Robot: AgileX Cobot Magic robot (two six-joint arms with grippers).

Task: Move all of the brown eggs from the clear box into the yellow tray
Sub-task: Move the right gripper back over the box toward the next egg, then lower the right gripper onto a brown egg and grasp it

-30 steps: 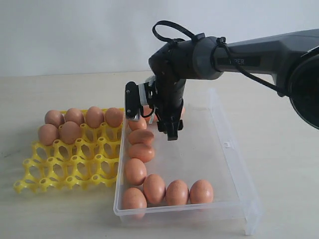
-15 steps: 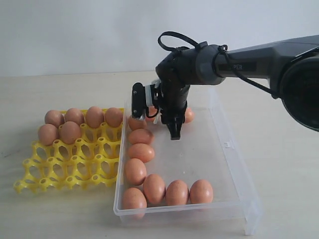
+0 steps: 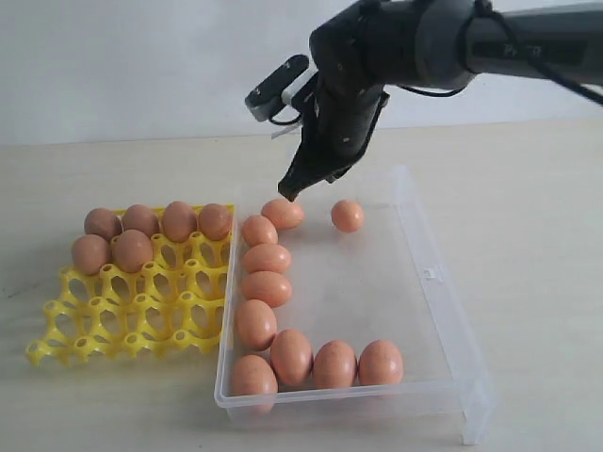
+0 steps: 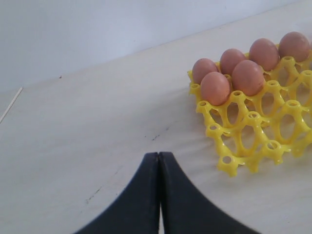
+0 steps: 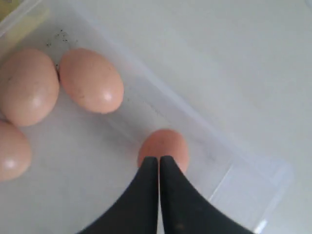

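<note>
The clear box [image 3: 433, 282] lies right of the yellow tray [image 3: 132, 325]. Several brown eggs [image 3: 267, 288] line the box's left wall and near end. One more brown egg [image 3: 347, 215] lies alone near its far end. Several brown eggs [image 3: 132, 250] sit in the tray's far cups. My right gripper [image 3: 285, 193] hangs shut and empty above the box's far left part, just over an egg [image 3: 283, 213]. In the right wrist view this gripper [image 5: 159, 159] points at the lone egg [image 5: 163, 145]. My left gripper [image 4: 159, 155] is shut and empty over bare table beside the tray [image 4: 253, 126].
The pale table [image 3: 528, 207] spreads round the box and the tray. A clear flap [image 3: 476, 414] hangs off the box's near right corner. The tray's near rows of cups [image 3: 113, 330] stand open. The right arm [image 3: 452, 38] reaches in from the upper right.
The right arm has risen out of the box and swung its shut gripper up toward the far left end. The lone egg near the far end now shows fully.
</note>
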